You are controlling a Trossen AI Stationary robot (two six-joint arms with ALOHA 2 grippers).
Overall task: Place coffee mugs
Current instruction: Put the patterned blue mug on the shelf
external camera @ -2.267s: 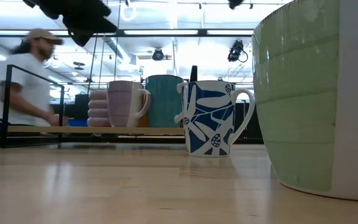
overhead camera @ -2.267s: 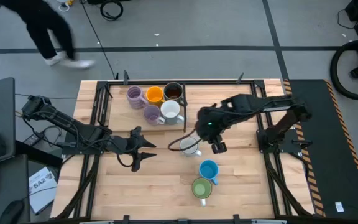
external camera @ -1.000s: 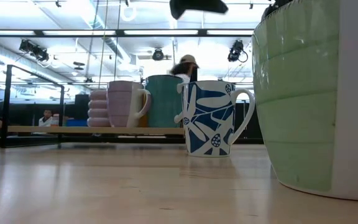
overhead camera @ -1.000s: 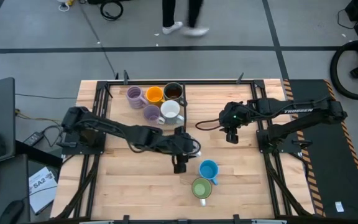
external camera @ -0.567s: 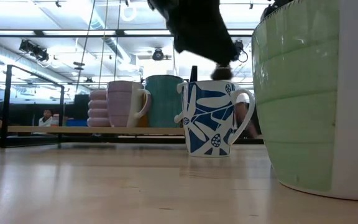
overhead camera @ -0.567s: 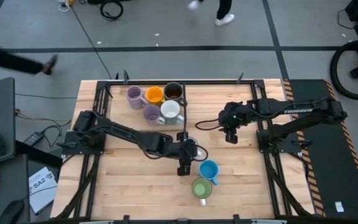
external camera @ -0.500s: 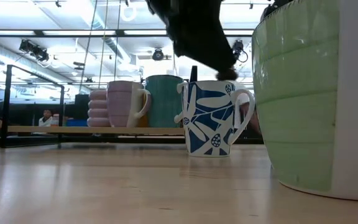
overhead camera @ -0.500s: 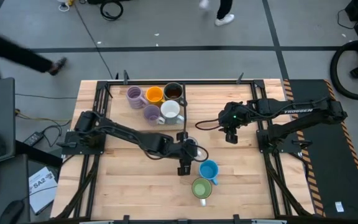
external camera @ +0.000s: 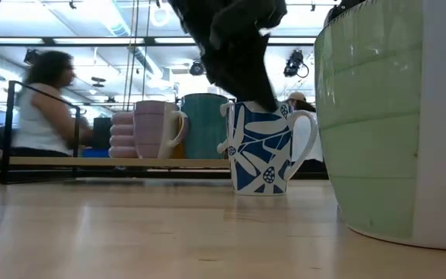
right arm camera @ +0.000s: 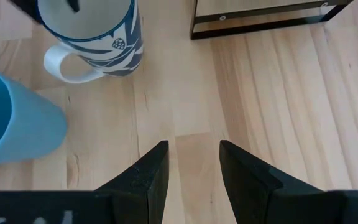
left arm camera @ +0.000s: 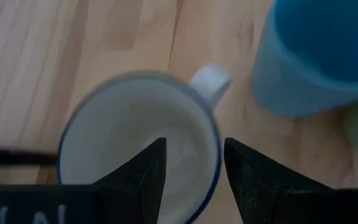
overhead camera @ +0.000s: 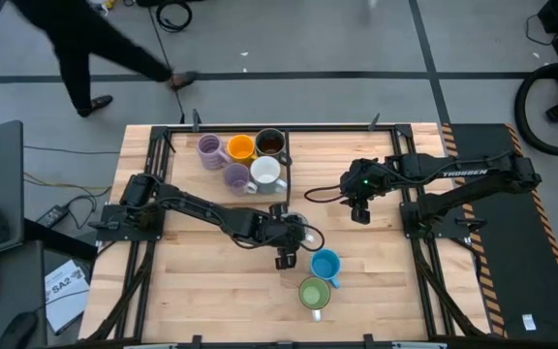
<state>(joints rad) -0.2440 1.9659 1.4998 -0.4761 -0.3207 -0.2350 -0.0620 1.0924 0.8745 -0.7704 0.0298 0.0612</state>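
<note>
A: What fills the high view?

B: A wooden table [overhead camera: 201,281] takes the middle of the frame, with a black rail frame [overhead camera: 163,155] around it. A person [overhead camera: 76,39] crosses the grey floor at the upper left. The left arm [overhead camera: 192,206] stretches from the left edge toward centre; the right arm [overhead camera: 453,179] reaches in from the right.

A: And the mugs?

B: Five stand grouped at upper centre: a purple mug [overhead camera: 209,148], an orange mug [overhead camera: 240,147], a dark mug [overhead camera: 270,142], a second purple mug [overhead camera: 237,177] and a white mug [overhead camera: 265,172]. Lower centre holds a blue mug [overhead camera: 325,265] and, just below it, a green mug [overhead camera: 314,293]. In the low view the green one [external camera: 393,124] looms at the right edge.

A: The patterned mug?

B: It stands just left of the blue one, mostly under the left gripper [overhead camera: 284,254] in the high view. In the low view the patterned mug [external camera: 265,151] sits centre frame, upright, handle to the right, with the gripper [external camera: 265,101] coming down onto its rim.

A: How is that gripper set?

B: The left wrist view shows its fingers [left arm camera: 145,177] parted, one over the inside of the mug [left arm camera: 104,143] and the other outside the rim near the handle. They straddle the wall; I cannot tell whether they touch it.

A: The right gripper?

B: The right gripper [overhead camera: 360,211] hangs right of centre, well apart from the mugs. Its fingers [right arm camera: 145,177] stand parted over bare wood, holding nothing.
</note>
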